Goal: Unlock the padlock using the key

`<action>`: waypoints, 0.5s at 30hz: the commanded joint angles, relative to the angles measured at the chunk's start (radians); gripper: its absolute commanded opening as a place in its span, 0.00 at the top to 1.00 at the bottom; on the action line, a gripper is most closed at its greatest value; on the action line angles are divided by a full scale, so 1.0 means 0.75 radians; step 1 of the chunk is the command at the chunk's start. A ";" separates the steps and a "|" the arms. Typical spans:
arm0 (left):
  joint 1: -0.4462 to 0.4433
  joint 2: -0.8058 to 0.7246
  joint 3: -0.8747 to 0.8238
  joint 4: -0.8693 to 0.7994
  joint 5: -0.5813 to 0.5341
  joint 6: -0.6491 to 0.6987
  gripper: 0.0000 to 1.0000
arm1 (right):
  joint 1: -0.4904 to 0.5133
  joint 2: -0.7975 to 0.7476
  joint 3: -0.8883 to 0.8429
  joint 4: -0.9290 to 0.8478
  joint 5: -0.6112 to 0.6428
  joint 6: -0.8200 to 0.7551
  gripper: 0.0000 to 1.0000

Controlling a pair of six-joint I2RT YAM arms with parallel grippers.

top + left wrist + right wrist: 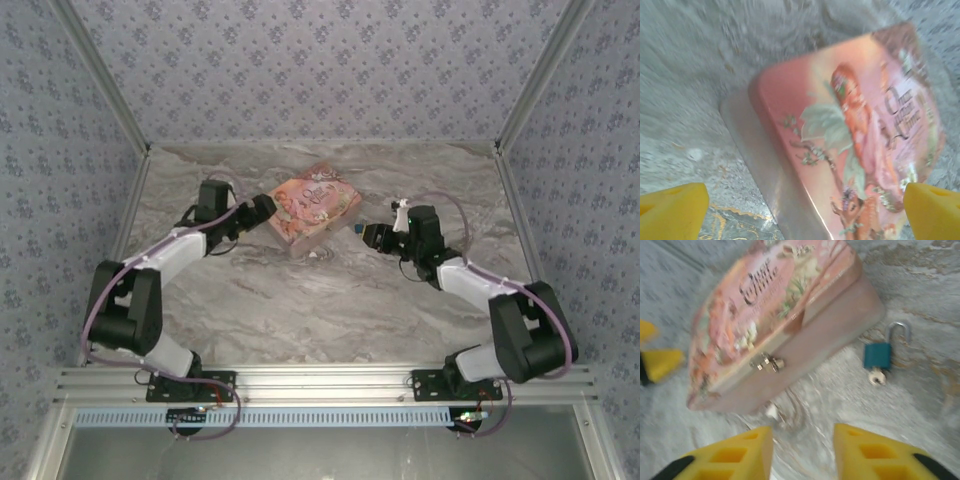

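The tiny blue padlock [877, 354] lies flat on the marble table beside the pink tin's right corner, its thin metal shackle [898, 331] pointing away from me. A silver key [876, 376] sticks out of its underside. In the top view the padlock [357, 231] is a blue speck just ahead of my right gripper [372, 237]. The right gripper [802, 452] is open and holds nothing, hovering short of the padlock and to its right. My left gripper [802, 217] is open, its yellow fingers [672, 210] wide apart by the tin's left corner.
The pink illustrated tin [315, 207] sits mid-table with its lid shut and a small metal clasp [767, 362] on the front wall. A small white bit [771, 411] lies on the table below the clasp. Aluminium frame rails [130, 200] border the table.
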 commanded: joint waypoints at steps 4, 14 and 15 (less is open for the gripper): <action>0.043 -0.364 -0.087 -0.102 -0.071 0.202 0.00 | -0.018 -0.134 0.227 -0.898 0.289 -0.346 0.38; 0.084 -1.013 -0.515 -0.143 -0.659 0.388 0.01 | -0.229 -0.460 0.015 -0.721 0.751 -0.434 0.00; 0.087 -1.061 -0.545 -0.138 -0.699 0.437 0.01 | -0.268 -0.494 -0.023 -0.665 0.759 -0.441 0.00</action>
